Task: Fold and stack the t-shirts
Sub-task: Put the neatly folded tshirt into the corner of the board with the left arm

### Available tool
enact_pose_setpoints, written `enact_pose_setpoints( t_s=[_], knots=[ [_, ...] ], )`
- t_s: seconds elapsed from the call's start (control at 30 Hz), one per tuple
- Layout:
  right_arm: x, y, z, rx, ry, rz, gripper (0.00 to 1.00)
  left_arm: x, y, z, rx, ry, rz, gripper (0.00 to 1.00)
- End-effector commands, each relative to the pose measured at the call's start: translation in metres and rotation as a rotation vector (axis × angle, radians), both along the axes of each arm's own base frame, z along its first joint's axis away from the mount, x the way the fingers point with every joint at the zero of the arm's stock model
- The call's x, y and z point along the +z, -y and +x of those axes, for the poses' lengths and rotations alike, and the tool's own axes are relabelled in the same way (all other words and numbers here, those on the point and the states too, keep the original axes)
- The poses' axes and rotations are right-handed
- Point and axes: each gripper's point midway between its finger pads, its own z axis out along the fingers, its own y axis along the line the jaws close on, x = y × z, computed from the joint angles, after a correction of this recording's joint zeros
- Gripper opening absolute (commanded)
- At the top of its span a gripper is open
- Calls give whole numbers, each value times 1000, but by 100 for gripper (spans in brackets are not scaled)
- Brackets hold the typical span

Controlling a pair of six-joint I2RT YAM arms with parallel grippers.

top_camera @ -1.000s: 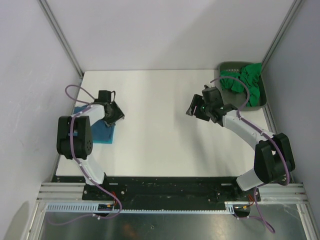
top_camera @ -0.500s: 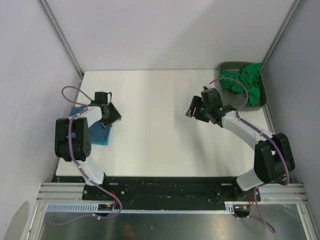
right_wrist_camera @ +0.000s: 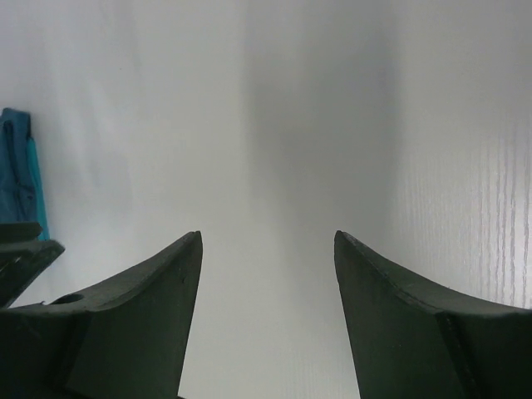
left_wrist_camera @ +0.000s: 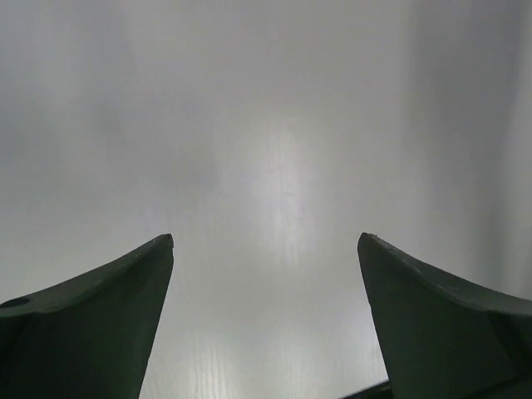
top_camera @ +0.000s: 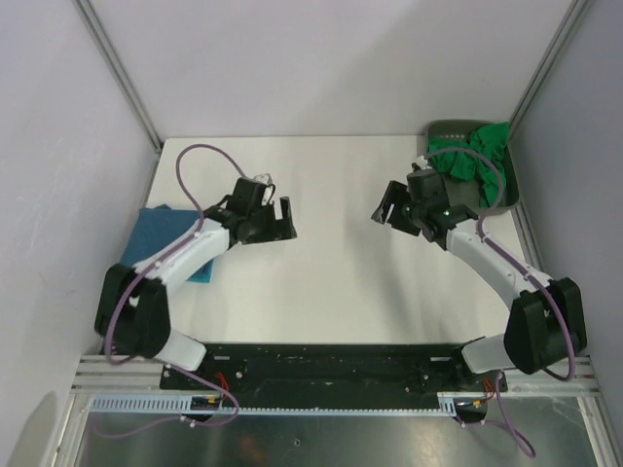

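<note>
Top external | left claw (top_camera: 279,218) and right claw (top_camera: 383,210) wide, empty, free for green shirts (top_camera: 477,161) in tray (top_camera: 440,125) | blue shirts (top_camera: 156,230) stacked aside, left edge

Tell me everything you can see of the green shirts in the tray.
The green shirts are bright, soft cloth, crumpled in an unfolded heap; how many cannot be told. They fill the right side of the dark grey tray at the far right corner of the table. Nothing grips them.
</note>
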Motion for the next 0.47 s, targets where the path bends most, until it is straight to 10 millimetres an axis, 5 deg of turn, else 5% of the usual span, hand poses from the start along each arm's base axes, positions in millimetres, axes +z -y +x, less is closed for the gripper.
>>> enact_pose_setpoints(
  t_s=[0.0,0.2,0.43],
  knots=[
    [26,3,-16,4,47,17,70,69,32,-9,-146,189,-59,98],
    [39,9,-39,-13,76,43,80,121,40,-31,-190,360,-90,99],
    [46,22,-44,-64,116,35,86,124,36,-38,-196,381,-92,99]
  ],
)
